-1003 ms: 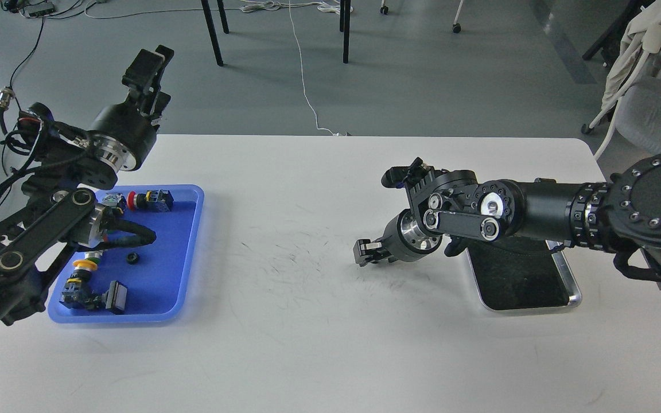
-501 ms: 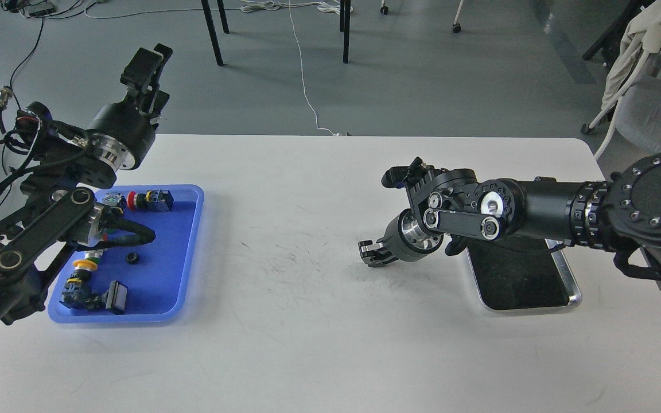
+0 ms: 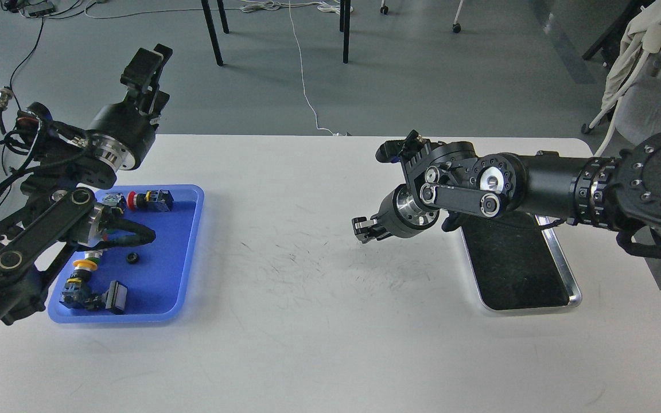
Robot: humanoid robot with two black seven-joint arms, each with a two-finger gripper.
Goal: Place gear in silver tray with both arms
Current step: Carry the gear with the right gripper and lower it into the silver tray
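The gear (image 3: 132, 258) lies untouched in the blue tray (image 3: 184, 287), below the raised left pincer (image 3: 146, 69), whose state I cannot tell. The silver tray (image 3: 572, 289) sits to the right of the right pincer (image 3: 362, 230), apparently closed, empty. Pickup seems next: the left pincer must descend.

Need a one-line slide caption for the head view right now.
Small black gear waits in the blue tray; silver tray is empty, both arms raised.
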